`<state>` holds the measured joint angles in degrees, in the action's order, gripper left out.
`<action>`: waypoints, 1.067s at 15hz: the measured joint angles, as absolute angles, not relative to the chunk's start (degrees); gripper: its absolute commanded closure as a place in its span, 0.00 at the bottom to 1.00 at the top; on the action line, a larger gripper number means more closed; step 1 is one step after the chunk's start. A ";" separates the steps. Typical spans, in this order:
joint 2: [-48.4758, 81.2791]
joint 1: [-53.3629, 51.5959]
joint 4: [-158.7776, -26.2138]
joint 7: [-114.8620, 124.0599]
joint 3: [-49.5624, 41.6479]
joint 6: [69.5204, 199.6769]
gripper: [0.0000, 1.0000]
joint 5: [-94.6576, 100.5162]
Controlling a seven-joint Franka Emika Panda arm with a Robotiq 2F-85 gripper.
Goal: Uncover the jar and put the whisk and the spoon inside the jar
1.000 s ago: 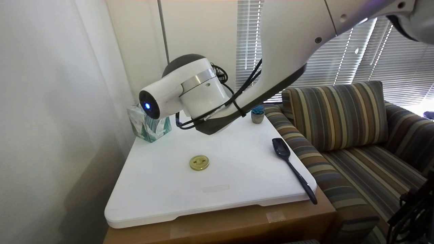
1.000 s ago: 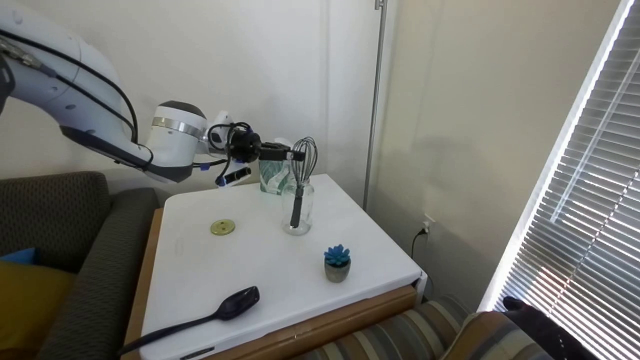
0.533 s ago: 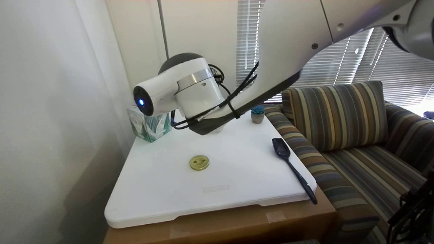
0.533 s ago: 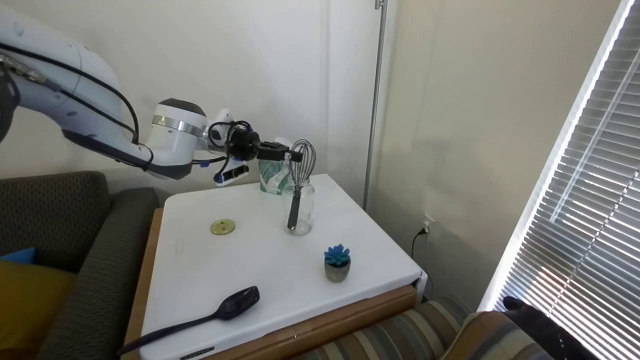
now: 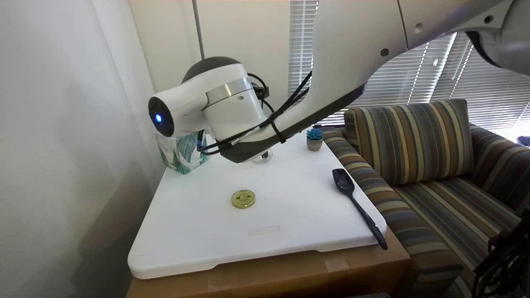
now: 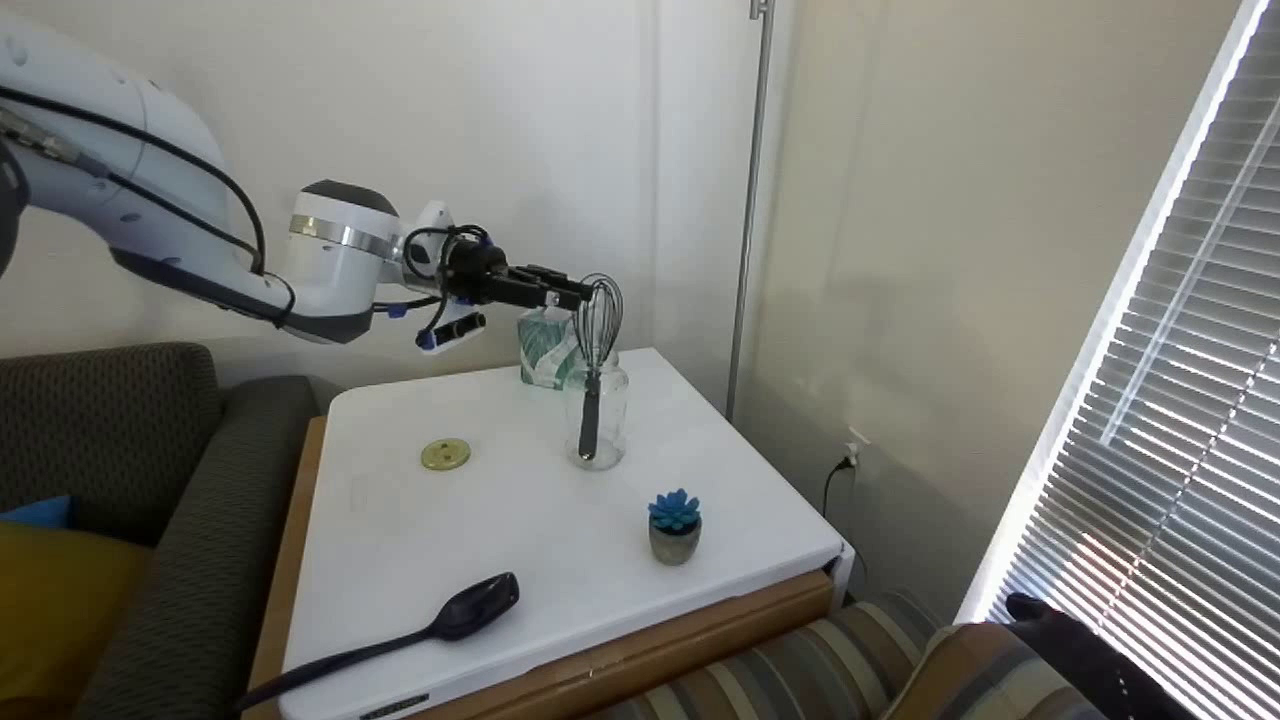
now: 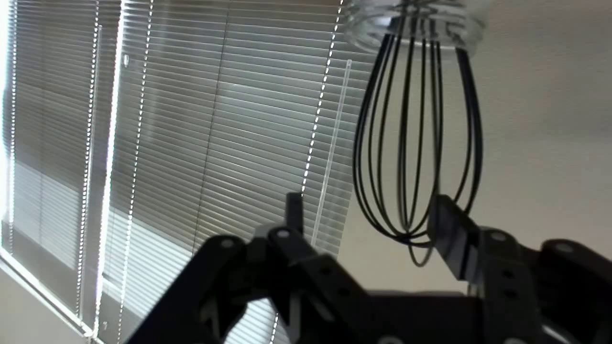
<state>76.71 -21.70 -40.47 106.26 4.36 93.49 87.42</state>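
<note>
Balloon whisk [image 6: 591, 390] stands handle-down in the uncovered glass jar [image 6: 611, 420]; the claw [image 7: 368, 217], its jaws apart beside the whisk's loops, seems at the release step. Next should come backing off the jar without snagging, then fetching the spoon [image 6: 455, 619] well apart from it.

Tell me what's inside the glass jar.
The whisk is handle-down in the jar, its wire loops jutting out. The handle hides a strip behind it; in an exterior view, the arm hides most of the jar.
</note>
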 measured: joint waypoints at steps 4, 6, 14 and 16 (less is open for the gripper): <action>74.68 -21.53 -40.37 105.66 6.40 93.46 0.00 86.72; 73.07 -21.14 -40.45 105.37 7.37 93.40 0.00 85.81; 66.55 -16.04 -42.09 105.35 14.12 94.81 0.00 77.64; 64.55 -13.60 -43.78 105.35 16.90 96.60 0.00 74.61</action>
<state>64.55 -13.60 -43.78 105.35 16.90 96.60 74.61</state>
